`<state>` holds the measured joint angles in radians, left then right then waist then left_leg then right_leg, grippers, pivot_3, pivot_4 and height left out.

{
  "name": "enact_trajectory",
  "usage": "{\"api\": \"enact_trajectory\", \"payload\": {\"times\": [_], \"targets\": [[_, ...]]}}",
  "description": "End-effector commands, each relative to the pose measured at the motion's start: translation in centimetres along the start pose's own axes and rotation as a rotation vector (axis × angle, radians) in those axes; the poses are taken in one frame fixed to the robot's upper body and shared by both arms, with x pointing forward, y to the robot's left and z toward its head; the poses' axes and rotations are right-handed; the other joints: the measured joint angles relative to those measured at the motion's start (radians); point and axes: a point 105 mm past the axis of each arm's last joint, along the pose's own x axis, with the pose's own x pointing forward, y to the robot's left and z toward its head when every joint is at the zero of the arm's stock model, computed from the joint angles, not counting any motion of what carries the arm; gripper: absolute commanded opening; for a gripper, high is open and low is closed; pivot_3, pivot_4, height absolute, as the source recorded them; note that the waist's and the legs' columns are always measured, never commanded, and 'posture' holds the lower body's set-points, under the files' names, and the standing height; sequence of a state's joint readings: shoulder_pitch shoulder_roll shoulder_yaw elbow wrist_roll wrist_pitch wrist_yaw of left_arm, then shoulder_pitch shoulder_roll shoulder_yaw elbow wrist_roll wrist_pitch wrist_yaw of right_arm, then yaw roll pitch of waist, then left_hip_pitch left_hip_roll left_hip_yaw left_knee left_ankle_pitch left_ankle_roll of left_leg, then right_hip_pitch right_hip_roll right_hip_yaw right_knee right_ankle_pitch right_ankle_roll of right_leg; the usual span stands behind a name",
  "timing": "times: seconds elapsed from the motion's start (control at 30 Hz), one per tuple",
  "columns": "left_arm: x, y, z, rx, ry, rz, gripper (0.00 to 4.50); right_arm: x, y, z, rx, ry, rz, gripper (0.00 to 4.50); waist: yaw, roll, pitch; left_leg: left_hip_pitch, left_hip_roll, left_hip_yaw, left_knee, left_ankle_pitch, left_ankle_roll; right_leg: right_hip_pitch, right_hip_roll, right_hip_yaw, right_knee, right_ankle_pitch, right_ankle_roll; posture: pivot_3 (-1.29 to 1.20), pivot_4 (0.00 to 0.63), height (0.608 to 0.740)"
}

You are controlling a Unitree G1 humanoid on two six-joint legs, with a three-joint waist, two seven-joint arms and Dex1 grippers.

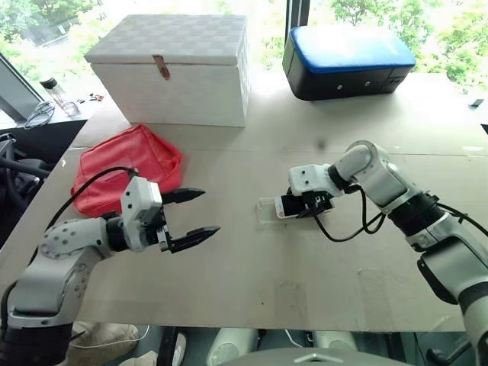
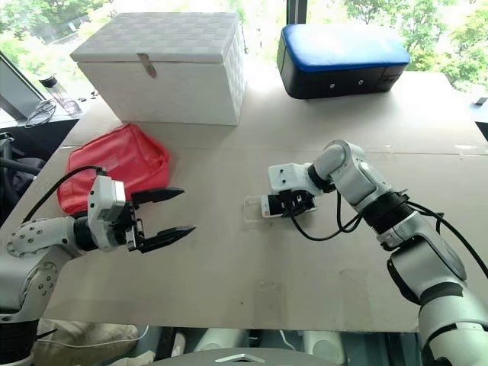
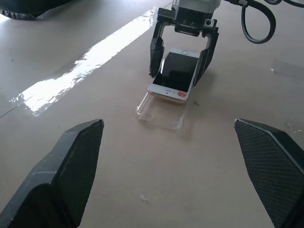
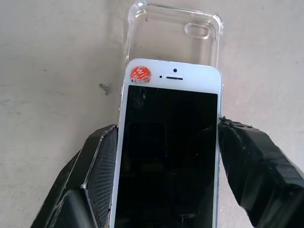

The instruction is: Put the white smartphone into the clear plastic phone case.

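A: What else is on the table (image 1: 252, 282)?
B: Tan cardboard-like top. White woven-pattern box (image 1: 174, 67) at the back, lid shut, small tan latch tab on its front edge. Black case with a blue top (image 1: 347, 61) just beside it, also at the back.
A: Nearer?
B: Red pouch (image 1: 126, 168), crumpled, lying flat in front of the box, apart from it.
A: Off the table?
B: Clear bottle with a dark cap (image 1: 57, 95) on a side surface at the far corner, a coiled dark cable near it. Green trees through the window behind
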<state>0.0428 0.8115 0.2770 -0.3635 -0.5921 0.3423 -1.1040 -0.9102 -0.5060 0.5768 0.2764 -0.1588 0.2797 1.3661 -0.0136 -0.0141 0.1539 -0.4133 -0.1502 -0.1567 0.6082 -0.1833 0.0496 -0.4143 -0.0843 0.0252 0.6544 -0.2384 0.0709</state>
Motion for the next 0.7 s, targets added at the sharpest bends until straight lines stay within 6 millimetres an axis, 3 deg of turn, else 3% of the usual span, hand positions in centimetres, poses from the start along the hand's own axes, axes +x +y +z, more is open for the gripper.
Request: {"api": "enact_trajectory", "payload": {"times": [0.03, 0.7], "targets": [[0.2, -0.1, 1.0, 0.031, -0.031, 0.002, 4.50, 0.4, 0.1, -1.1, 0.038, 0.057, 0.006, 2.76, 0.000, 0.000, 0.000, 0.000, 0.000, 0.000, 0.000, 0.000, 0.000, 0.000, 0.000, 0.000, 0.000, 0.000, 0.000, 0.00, 0.150, 0.740], [0.7, 0.3, 1.2, 0.041, -0.033, -0.009, 4.50, 1.2, 2.5, -1.5, -0.042, 0.096, 0.100, 2.76, 0.003, 0.000, 0.000, 0.000, 0.000, 0.000, 0.000, 0.000, 0.000, 0.001, 0.000, -0.001, -0.002, 0.000, 0.000, 0.00, 0.150, 0.740]]}}
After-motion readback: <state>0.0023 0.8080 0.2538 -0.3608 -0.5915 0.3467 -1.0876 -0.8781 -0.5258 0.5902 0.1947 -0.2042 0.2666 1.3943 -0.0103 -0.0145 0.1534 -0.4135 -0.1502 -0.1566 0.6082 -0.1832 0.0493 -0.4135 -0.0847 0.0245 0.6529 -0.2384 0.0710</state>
